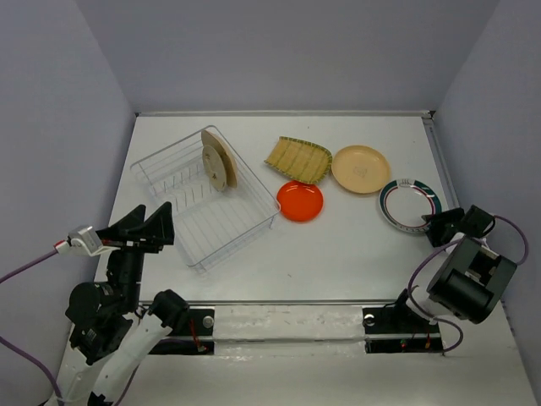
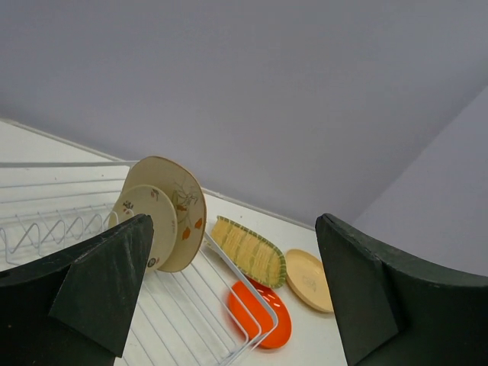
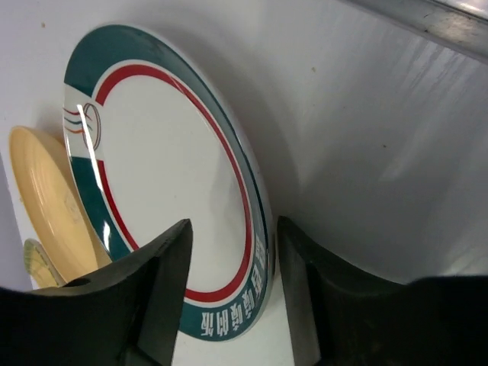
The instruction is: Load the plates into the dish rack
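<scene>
On the smooth white tabletop (image 1: 355,262), the see-through dish rack (image 1: 203,224) of thin white wire sits at the left. It holds two plates upright between its dividers: the cream plate (image 2: 185,200) with a branch design and the small beige plate (image 2: 150,217) in front of it. The other plates lie flat to the right of the rack:

- glossy teal-striped plate (image 1: 410,205)
- tan round plate (image 1: 361,168)
- ribbed yellow-green fan-shaped plate (image 1: 298,158)
- orange-red plate (image 1: 300,200)

The left fingers (image 2: 107,282) are spread wide and hold nothing near the rack. The right fingers (image 3: 164,282) straddle the striped plate's rim, but I cannot tell whether they grip it.

Right gripper (image 3: 232,232) straddles teal-rimmed plate (image 3: 168,175) — jaws apart, perhaps touching.
</scene>
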